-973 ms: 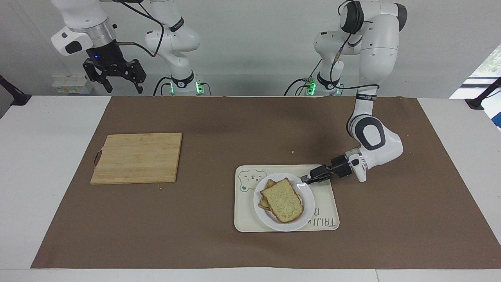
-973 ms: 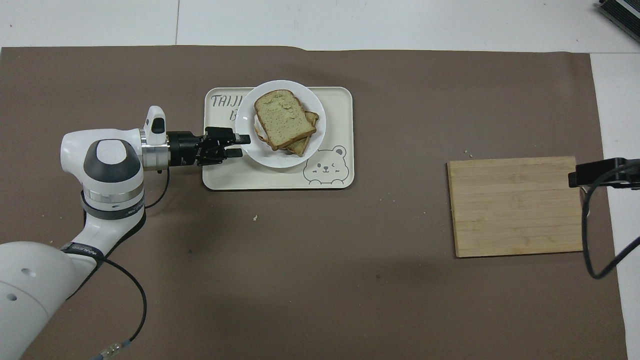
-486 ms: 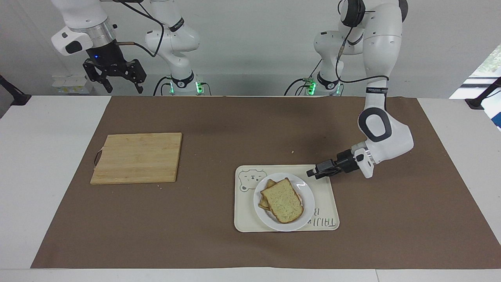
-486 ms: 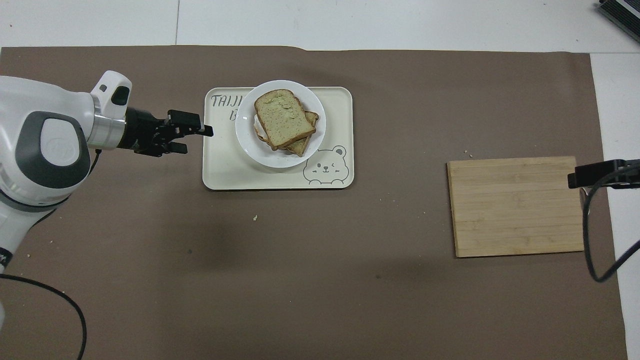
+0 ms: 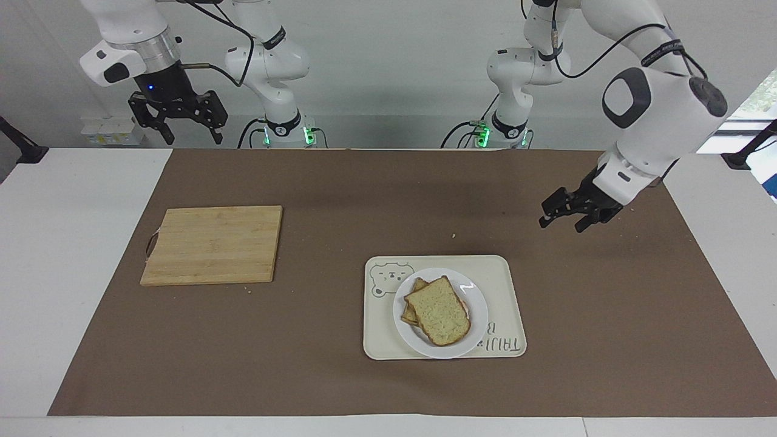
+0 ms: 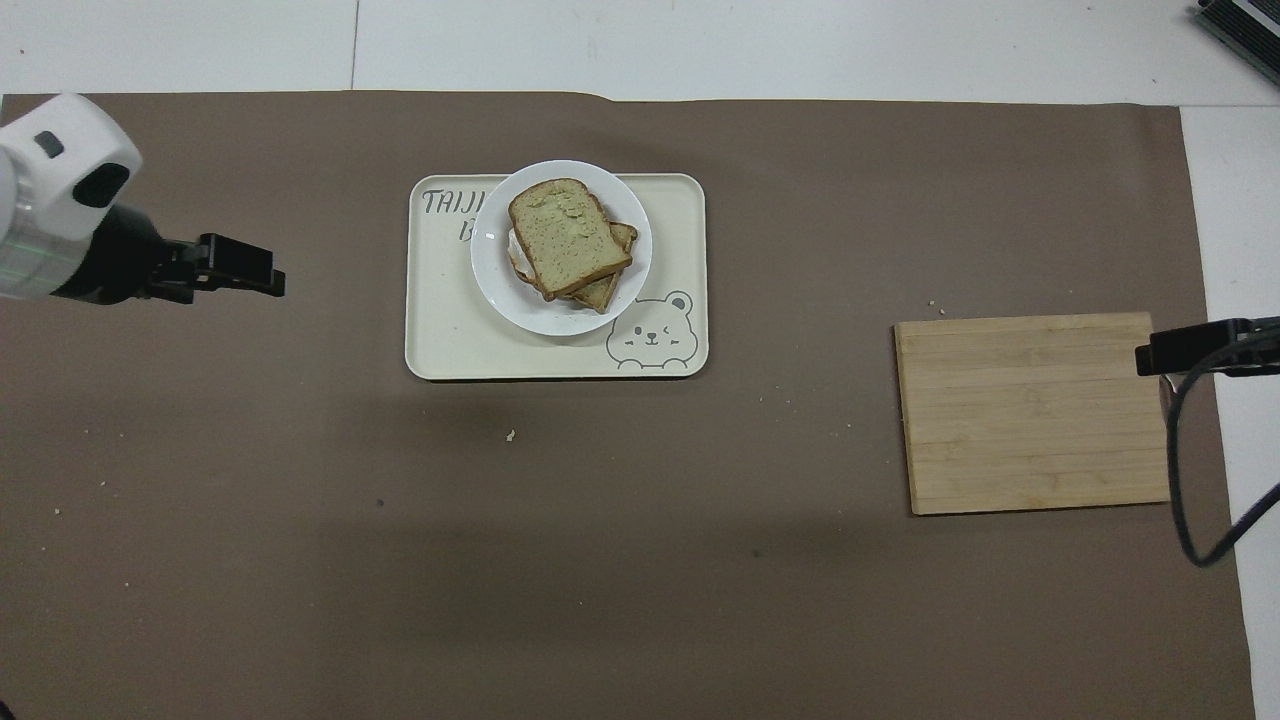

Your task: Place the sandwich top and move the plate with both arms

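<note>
Right pincer (image 5: 185, 127) waits high at the robots' end, open and empty. Cutting board (image 5: 213, 244) lies at the right arm's end of the counter. Left pincer (image 5: 564, 220) hangs over the brown mat (image 5: 340, 194), jaws apart, holding nothing. Farthest out, the sandwich top (image 5: 438, 309) sits on the plate (image 5: 476, 303), on the tray (image 5: 504, 273).

In the facing view, the light brown bread slice (image 5: 438, 310) lies on another slice on the small round white plate (image 5: 476, 299), at lower centre. The plate sits on the cream rectangular tray (image 5: 508, 297). The bamboo cutting board (image 5: 212, 244) lies toward the right arm's end of the bench.
</note>
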`<state>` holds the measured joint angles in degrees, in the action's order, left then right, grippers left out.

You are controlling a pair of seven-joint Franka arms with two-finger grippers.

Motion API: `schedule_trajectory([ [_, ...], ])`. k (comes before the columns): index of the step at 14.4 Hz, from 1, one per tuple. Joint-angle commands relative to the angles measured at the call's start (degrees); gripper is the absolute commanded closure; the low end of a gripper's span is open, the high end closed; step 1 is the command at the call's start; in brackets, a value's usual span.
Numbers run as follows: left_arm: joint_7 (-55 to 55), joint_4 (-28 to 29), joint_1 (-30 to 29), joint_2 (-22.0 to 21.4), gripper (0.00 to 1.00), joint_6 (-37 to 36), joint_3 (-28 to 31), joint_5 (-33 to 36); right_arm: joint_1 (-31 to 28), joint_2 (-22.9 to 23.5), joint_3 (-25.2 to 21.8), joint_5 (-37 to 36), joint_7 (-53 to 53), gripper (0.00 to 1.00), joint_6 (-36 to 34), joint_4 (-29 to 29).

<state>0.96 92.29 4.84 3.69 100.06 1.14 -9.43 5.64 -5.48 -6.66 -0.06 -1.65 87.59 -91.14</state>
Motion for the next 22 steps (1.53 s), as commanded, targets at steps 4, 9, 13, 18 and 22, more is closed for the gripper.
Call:
schedule_trajectory([
  [4, 4.6, -12.1, -0.1, -0.3, 0.00, -12.7, 2.9, 9.3, -0.5, -0.2, 0.1, -0.7, -2.0, 0.00, 0.2, -0.1],
  [9, 11.7, -12.9, 0.0, -1.7, 0.00, -15.3, 5.5, 9.3, -0.5, -0.2, 0.1, -0.7, -2.0, 0.00, 0.2, -0.1],
  [13, 11.5, -9.1, 0.1, -3.9, 0.00, -15.8, 5.3, 8.5, -0.5, -0.2, 0.0, -0.7, -2.1, 0.00, 0.2, -0.1],
  [18, 11.6, -6.2, -0.1, -6.1, 0.00, -17.2, 5.2, 8.5, -0.5, -0.2, 0.0, -0.7, -2.1, 0.00, 0.2, -0.2],
  [22, 11.7, -6.1, 0.4, -6.2, 0.00, -17.3, 5.1, 8.5, -0.5, -0.2, 0.0, -0.8, -2.1, 0.00, 0.2, -0.2],
])
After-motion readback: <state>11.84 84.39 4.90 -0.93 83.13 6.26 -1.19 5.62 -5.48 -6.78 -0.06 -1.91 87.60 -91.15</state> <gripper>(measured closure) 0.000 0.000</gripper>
